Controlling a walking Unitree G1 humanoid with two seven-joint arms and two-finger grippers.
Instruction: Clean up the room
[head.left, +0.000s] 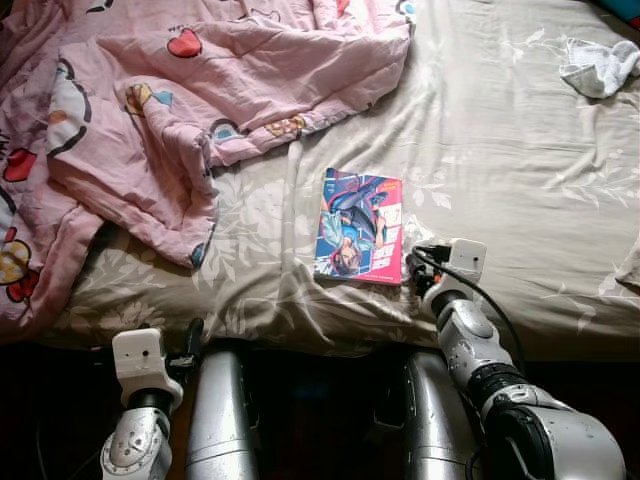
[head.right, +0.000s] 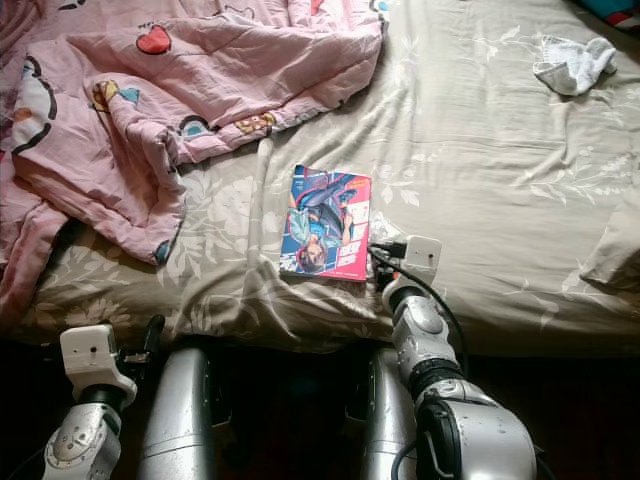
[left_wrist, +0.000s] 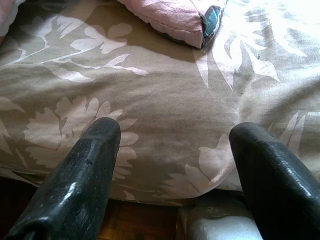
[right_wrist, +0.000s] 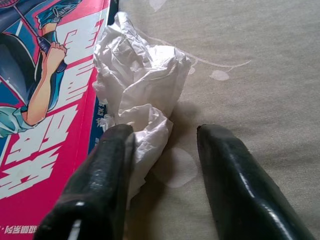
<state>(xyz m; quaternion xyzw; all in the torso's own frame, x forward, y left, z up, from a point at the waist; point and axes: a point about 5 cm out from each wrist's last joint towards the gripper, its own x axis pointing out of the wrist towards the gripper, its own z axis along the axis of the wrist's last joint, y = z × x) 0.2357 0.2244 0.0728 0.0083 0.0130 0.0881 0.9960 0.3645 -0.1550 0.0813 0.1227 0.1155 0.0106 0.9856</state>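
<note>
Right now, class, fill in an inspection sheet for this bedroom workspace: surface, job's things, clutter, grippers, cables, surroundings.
Surface: bed with a beige floral sheet, wrinkled.
Job's things: crumpled tissue beside the comic book, touching its edge.
Clutter: pink quilt bunched on the robot's left; white cloth at far right.
Grippers: right gripper open, one finger against the tissue; left gripper open at the bed's near edge, holding nothing.
Cables: black cable along the right wrist.
Surroundings: dark floor under the bed edge.
</note>
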